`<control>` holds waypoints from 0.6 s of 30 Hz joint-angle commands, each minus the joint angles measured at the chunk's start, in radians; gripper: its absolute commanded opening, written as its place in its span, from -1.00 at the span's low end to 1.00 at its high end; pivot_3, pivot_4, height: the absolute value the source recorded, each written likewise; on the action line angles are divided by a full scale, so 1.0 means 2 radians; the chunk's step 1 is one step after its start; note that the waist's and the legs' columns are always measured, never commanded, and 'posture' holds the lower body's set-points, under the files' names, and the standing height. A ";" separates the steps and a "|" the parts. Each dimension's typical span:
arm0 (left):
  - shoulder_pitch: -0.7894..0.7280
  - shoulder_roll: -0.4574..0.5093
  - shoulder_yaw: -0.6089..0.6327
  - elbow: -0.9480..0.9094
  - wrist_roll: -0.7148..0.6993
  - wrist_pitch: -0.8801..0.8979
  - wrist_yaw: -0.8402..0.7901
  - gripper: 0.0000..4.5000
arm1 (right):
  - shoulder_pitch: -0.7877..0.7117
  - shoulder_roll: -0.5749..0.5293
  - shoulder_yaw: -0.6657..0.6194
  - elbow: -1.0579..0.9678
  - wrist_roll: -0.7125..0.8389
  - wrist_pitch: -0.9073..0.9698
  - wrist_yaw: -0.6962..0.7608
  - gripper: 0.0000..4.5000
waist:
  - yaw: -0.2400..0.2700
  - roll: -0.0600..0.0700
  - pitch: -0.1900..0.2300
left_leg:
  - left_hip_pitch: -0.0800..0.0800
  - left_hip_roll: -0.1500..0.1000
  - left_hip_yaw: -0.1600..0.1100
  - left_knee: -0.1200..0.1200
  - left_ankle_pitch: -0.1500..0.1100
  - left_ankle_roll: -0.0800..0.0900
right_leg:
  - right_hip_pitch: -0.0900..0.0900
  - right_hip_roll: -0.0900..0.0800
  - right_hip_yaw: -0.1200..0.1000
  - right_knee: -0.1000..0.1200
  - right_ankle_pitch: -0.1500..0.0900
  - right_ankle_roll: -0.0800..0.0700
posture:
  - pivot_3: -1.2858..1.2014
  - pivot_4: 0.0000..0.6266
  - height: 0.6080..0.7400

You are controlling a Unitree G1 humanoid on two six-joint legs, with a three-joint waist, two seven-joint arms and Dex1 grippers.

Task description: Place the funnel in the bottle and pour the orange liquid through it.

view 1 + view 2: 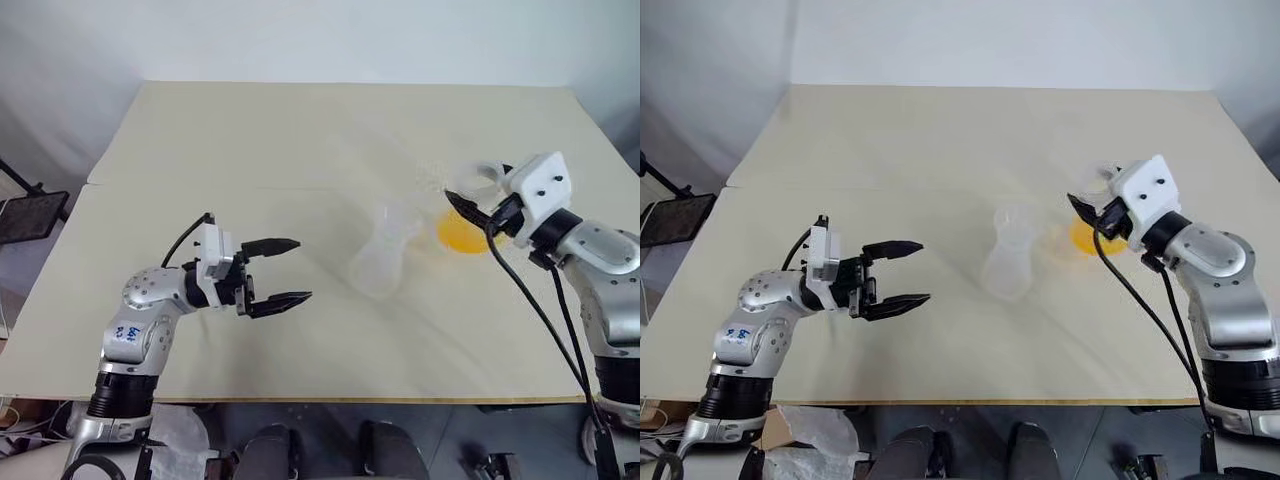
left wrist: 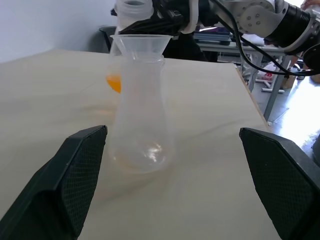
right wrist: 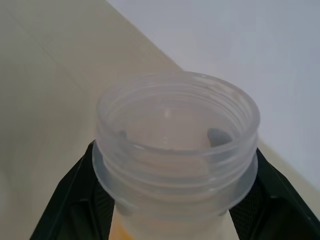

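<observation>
1. Here we see the funnel (image 2: 141,44) sitting in the neck of the bottle (image 2: 141,117), with its wide mouth above the rim.
2. The bottle stands upright near the middle of the beige table (image 1: 250,150), and we see no liquid inside it.
3. The orange liquid (image 1: 462,233) is in a second clear flask (image 3: 177,150), just to the right of the bottle.
4. The right gripper (image 1: 468,206) is clamped on the neck of this flask, one black finger on each side below the threaded rim; the flask has no cap.
5. We cannot tell from the views whether this flask touches the table.
6. The left gripper (image 1: 285,272) is to the left of the bottle, well apart from it, pointing toward it with its fingers spread wide and holding nothing.
</observation>
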 commanded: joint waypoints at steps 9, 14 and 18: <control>-0.004 -0.032 -0.014 -0.017 -0.003 -0.010 0.029 1.00 | -0.033 0.015 0.056 -0.001 -0.133 -0.146 -0.030 0.09 | 0.000 0.000 0.000 | 0.000 0.000 0.000 0.000 0.000 0.000 | 0.000 0.000 0.000 0.000 0.000 0.000 | 0.03 -0.52 1.00; 0.000 -0.037 -0.020 -0.019 -0.001 -0.012 0.033 1.00 | -0.037 0.026 0.067 0.006 -0.182 -0.187 -0.056 0.09 | 0.000 0.000 0.000 | 0.000 0.000 0.000 0.000 0.000 0.000 | 0.000 0.000 0.000 0.000 0.000 0.000 | 0.03 -0.52 1.00; -0.002 -0.039 -0.024 -0.016 -0.001 -0.013 0.033 1.00 | -0.045 0.019 0.076 0.025 -0.233 -0.231 -0.077 0.09 | -0.001 0.000 0.000 | 0.000 0.000 0.000 0.000 0.000 0.000 | 0.000 0.000 0.000 0.000 0.000 0.000 | 0.03 -0.52 1.00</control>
